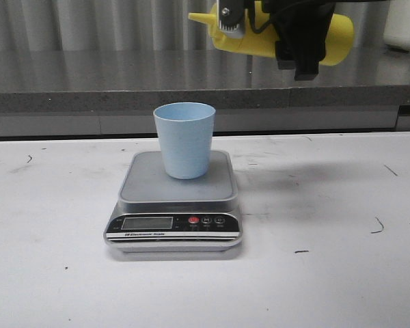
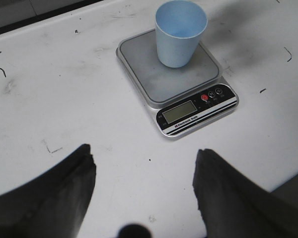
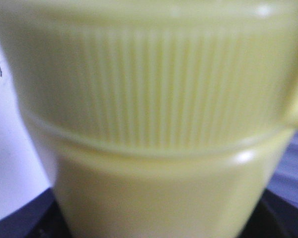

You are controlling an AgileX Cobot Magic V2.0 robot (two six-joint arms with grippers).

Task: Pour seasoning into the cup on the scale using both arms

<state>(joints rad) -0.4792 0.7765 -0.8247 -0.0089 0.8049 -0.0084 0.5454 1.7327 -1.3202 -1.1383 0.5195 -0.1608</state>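
Observation:
The pale blue cup (image 1: 184,139) stands upright on the grey platform of the scale (image 1: 150,188); both also show in the left wrist view, cup (image 2: 180,33) and scale (image 2: 159,82). The cup looks empty. My right gripper (image 1: 302,48) is shut on the yellow seasoning bottle (image 1: 338,34), held roughly level high above the table, nozzle pointing left, above the cup in the picture. The bottle's ribbed collar (image 3: 154,84) fills the right wrist view. My left gripper (image 2: 144,153) is open and empty, above bare table near the scale's front-left; it is outside the front view.
A grey counter ledge (image 1: 89,96) runs along the back of the white table (image 1: 342,273). A white appliance (image 1: 404,24) sits at the far right on the ledge. Small black marks dot the table.

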